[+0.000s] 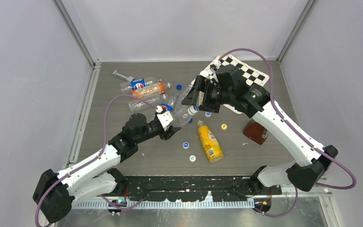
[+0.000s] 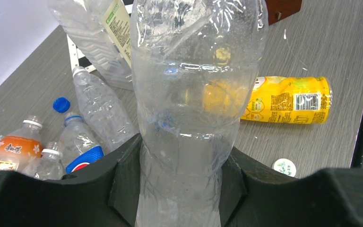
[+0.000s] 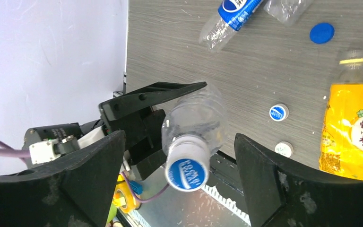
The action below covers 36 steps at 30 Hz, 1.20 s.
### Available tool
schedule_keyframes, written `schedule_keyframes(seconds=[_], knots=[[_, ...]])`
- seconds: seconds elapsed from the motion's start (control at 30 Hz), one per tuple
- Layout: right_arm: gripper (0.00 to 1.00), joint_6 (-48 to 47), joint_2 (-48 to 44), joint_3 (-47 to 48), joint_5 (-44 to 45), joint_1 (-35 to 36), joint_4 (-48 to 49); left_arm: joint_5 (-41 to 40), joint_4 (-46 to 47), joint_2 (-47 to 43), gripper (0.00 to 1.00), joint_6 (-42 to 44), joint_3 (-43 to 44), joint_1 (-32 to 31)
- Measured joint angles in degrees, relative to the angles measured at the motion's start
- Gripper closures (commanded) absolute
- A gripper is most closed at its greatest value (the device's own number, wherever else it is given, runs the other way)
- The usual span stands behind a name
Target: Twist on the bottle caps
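My left gripper is shut on the lower body of a clear slim bottle, which slants up towards the right arm. A blue-and-white cap sits on its neck. My right gripper stands open around that cap, its fingers well apart from it on both sides. Loose caps lie on the table: blue, blue-and-white, white and yellow.
A yellow drink bottle lies in front of the arms. A heap of bottles, among them Pepsi-labelled and orange-labelled ones, lies at the back left. A brown object and a checkerboard are on the right.
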Motion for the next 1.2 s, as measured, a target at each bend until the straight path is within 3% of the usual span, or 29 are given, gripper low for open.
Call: schedule_keyframes(seconds=[0.23,0.4,0.7,1.2], knots=[[0.08,-6.8,-0.2,5.4,0.1,-1.0,-1.6,1.2,0.0,1.9,1.0,-3.1,0.9,0.0],[0.09,-14.8,-3.2,5.8,-3.6,-5.6,-3.1,2.8,1.2,2.8,1.0,-7.5,0.9,0.0],[0.21,-26.8,-11.1,-2.6,-13.3,-10.3,3.2,6.4,6.1,4.2,1.0,-17.1,0.9,0.0],[0.35,-25.1,-10.8,-10.2,-21.6,-10.5,16.3,8.7,8.9,4.8,1.0,-21.0,0.9,0.0]])
